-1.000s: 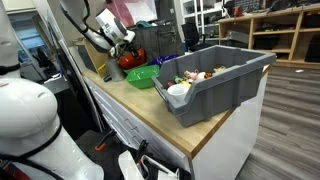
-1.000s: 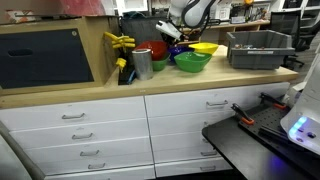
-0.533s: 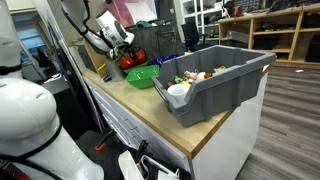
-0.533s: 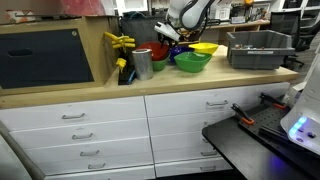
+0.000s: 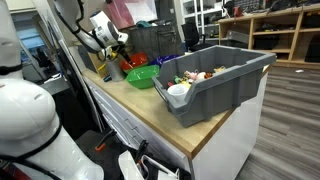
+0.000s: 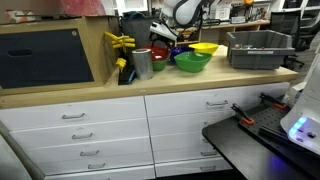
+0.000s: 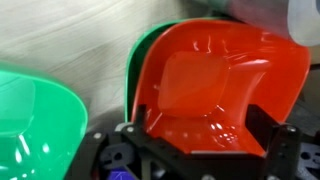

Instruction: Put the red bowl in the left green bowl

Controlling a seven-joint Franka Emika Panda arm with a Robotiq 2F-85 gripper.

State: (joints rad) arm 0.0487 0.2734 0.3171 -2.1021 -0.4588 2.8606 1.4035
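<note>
The red bowl (image 7: 215, 80) rests nested in a green bowl (image 7: 133, 62), of which only a strip of rim shows on its left. My gripper (image 7: 203, 138) hangs close over the red bowl's near side, open, its two dark fingers (image 7: 135, 128) standing wide apart on either side of the bowl's near edge. In both exterior views the gripper (image 5: 117, 45) (image 6: 165, 35) sits just above the red bowl (image 5: 128, 62) (image 6: 157, 50). The other green bowl (image 7: 35, 120) (image 5: 143, 77) (image 6: 192, 62) stands right beside them.
A metal cup (image 6: 142, 63) stands beside the bowls and a yellow bowl (image 6: 205, 47) lies behind the green one. A big grey bin (image 5: 220, 75) (image 6: 258, 48) full of items takes up the counter's far end. A wooden cabinet (image 6: 45, 55) borders the other side.
The jaws have opened and let go of the red bowl, which now lies in the green bowl. The gripper is still at its near edge.
</note>
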